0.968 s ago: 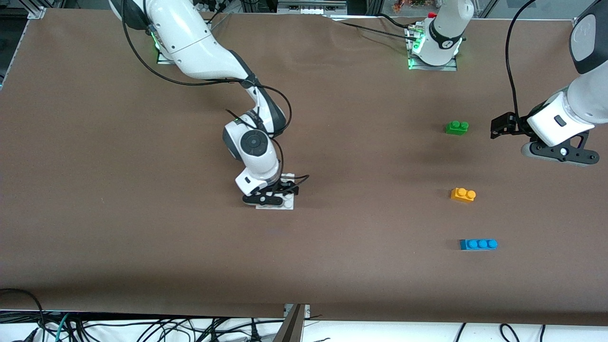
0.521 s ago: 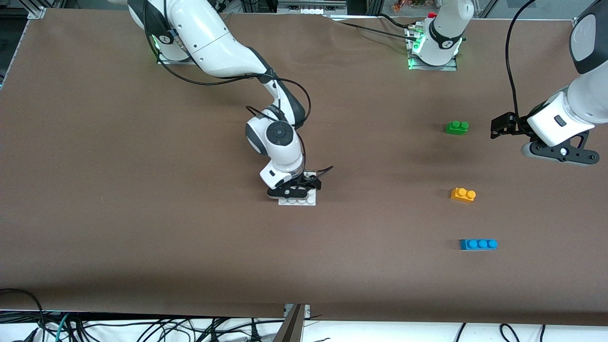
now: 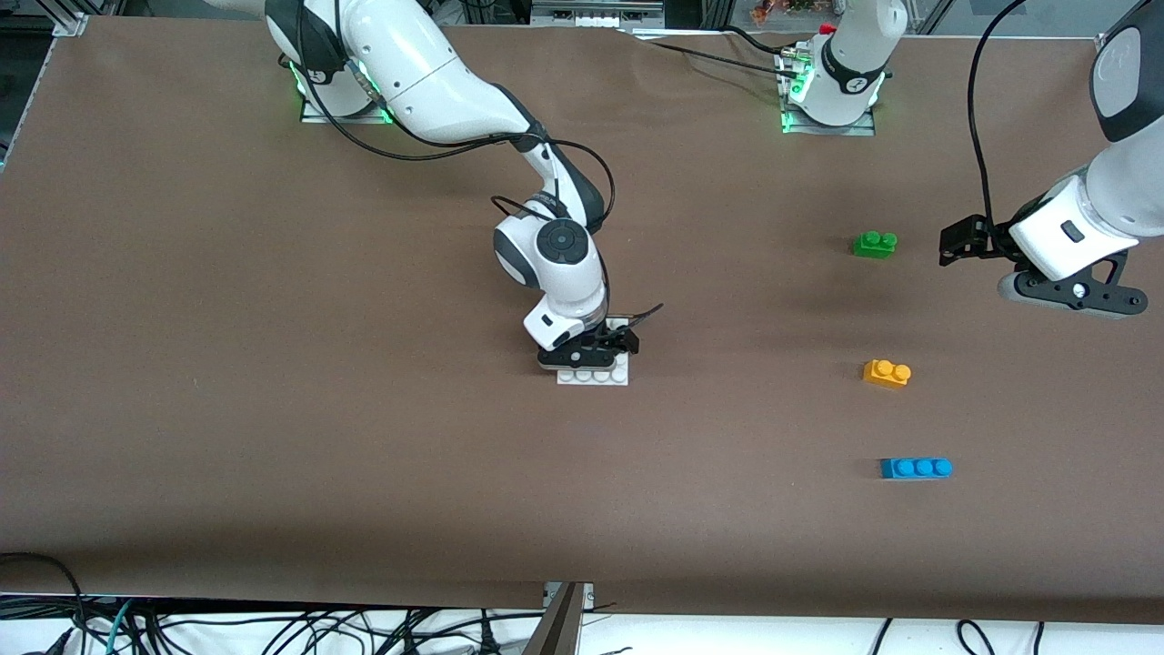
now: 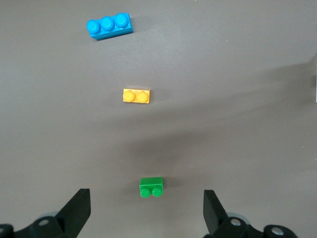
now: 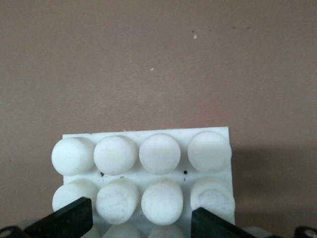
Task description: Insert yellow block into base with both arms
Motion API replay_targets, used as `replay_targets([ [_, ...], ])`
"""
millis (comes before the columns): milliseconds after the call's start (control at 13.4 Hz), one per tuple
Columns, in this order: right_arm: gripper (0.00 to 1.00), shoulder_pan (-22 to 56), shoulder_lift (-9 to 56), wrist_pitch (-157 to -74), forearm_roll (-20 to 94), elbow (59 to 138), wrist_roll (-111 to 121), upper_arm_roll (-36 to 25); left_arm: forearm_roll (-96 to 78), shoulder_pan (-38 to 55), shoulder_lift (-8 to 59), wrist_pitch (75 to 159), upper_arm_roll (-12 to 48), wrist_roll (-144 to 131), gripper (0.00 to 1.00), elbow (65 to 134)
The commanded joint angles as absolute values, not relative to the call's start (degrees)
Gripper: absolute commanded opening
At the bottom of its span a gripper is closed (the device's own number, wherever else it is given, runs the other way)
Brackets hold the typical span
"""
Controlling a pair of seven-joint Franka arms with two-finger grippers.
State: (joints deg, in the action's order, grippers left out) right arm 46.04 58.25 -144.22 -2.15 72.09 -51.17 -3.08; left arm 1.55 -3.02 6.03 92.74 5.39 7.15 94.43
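The yellow block [image 3: 887,373] lies on the table toward the left arm's end, between a green brick [image 3: 875,244] and a blue brick [image 3: 916,468]. It also shows in the left wrist view [image 4: 136,96]. The white studded base [image 3: 593,375] is near the table's middle, under my right gripper [image 3: 620,344]. In the right wrist view the right gripper [image 5: 141,218] is open over the base [image 5: 158,153], its fingers on either side of two studs. My left gripper [image 3: 957,244] hangs open and empty in the air beside the green brick; it also shows in the left wrist view [image 4: 146,213].
The green brick [image 4: 151,187] lies farther from the front camera than the yellow block, and the blue three-stud brick [image 4: 109,27] lies nearer. Both arm bases stand along the table's back edge. Cables hang below the front edge.
My right gripper has moved the base across the table toward the left arm's end, closer to the bricks. The left arm and the three bricks have not moved.
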Motion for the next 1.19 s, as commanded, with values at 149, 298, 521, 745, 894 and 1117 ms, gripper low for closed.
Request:
replay_targets([
  [149, 1.0, 47.9, 63.9, -145.1, -1.1, 68.4, -53.9, -2.6, 1.8, -3.3, 6.5, 91.6, 5.4, 8.4, 1.0, 93.1],
  [298, 1.0, 48.1, 63.9, -145.1, -1.1, 68.4, -54.0, -2.6, 1.8, -3.3, 6.5, 91.5, 5.4, 8.4, 1.0, 93.1],
  [521, 1.0, 48.0, 62.8, -143.8, -1.2, 68.3, -53.6, -3.1, 1.8, -3.3, 6.4, 91.5, 5.4, 8.4, 1.0, 93.1],
  [745, 1.0, 47.5, 61.2, -139.0, -1.4, 65.8, -53.3, -3.5, 1.8, -3.3, 6.5, 91.6, 5.4, 8.4, 1.0, 93.1],
  [894, 1.0, 47.4, 60.2, -134.6, -1.4, 64.0, -53.3, -3.6, 1.8, -3.4, 6.9, 91.6, 5.4, 8.4, 1.0, 93.2],
  [1117, 1.0, 46.9, 56.0, -130.5, -1.8, 63.5, -52.7, -4.0, 1.8, -4.2, 7.1, 91.6, 5.3, 8.5, 1.0, 93.1],
])
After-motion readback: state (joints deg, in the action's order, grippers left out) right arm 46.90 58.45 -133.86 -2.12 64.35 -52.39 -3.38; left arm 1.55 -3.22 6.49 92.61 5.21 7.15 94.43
